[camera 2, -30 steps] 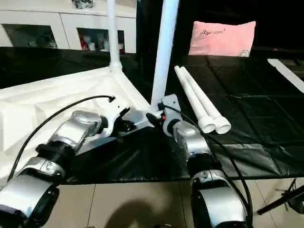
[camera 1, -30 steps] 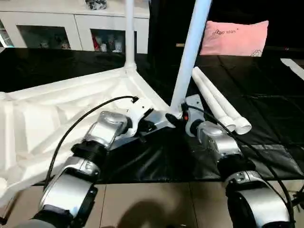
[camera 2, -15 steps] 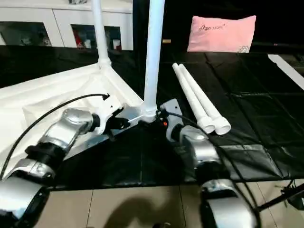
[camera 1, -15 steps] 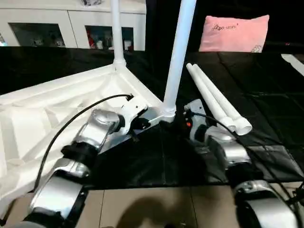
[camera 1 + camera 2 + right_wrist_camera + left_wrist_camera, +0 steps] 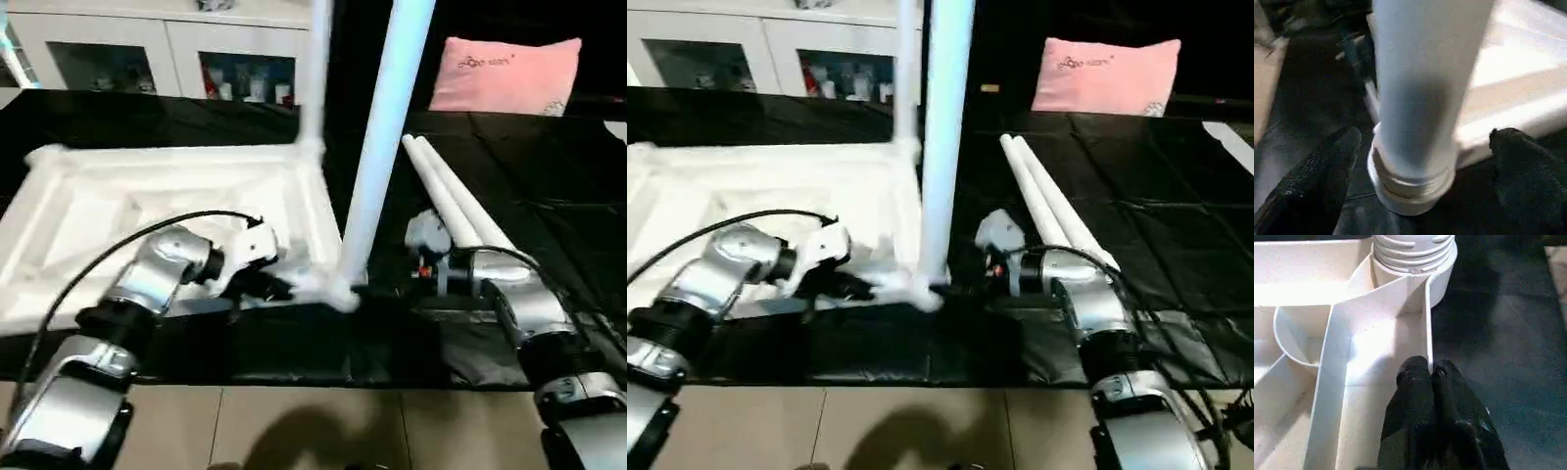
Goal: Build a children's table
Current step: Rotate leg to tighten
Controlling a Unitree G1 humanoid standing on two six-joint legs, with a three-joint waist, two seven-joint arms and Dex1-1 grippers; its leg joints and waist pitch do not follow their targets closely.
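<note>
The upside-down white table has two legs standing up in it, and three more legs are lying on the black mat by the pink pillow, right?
Not quite: two spare legs lie on the black mat, not three, as the left eye view shows. Two legs do stand in the upturned table, and the pink pillow is behind.

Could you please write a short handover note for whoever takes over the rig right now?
Left pincer: shut on the rim of the upturned table top, beside the near corner socket.
Right pincer: open, fingers either side of the near leg, not gripping.
Done: two legs stand in sockets, the near one and the far leg.
Left: two loose legs lie on the black mat, still to fit.
</note>
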